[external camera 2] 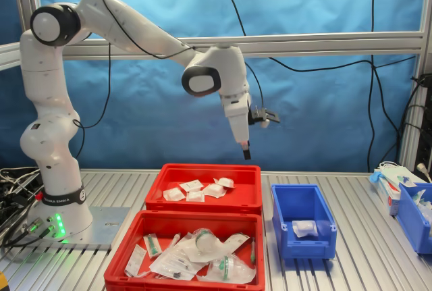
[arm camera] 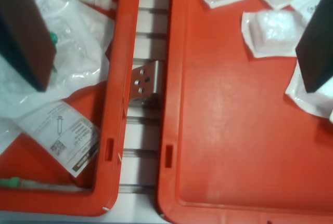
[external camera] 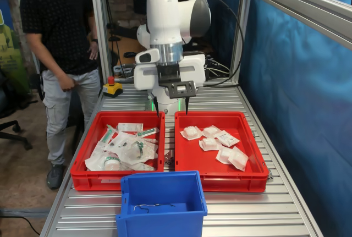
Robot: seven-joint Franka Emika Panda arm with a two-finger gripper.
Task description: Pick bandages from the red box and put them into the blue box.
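My gripper (external camera: 171,109) hangs open and empty above the gap between two red crates. Its dark fingers (arm camera: 23,37) frame the wrist view. The red box (external camera: 220,166) is on the first exterior view's right and holds several small white bandages (external camera: 212,138). In the second exterior view the red box (external camera 2: 202,171) is the far crate, with the bandages (external camera 2: 196,191) on its floor and the gripper (external camera 2: 246,150) well above its right end. Some bandages (arm camera: 273,31) lie near one finger in the wrist view. The blue box (external camera 2: 302,200) holds one white packet (external camera 2: 304,227); the blue box (external camera: 162,215) also stands in front of the crates.
The twin red crate (external camera: 91,177) holds larger green-marked packs (external camera: 129,150). A metal bracket (arm camera: 145,81) sits between the crates. A person (external camera: 60,44) stands by the table at the first exterior view's left, near a red stop button (external camera: 111,81). Another blue bin (external camera 2: 415,218) is at the second exterior view's right.
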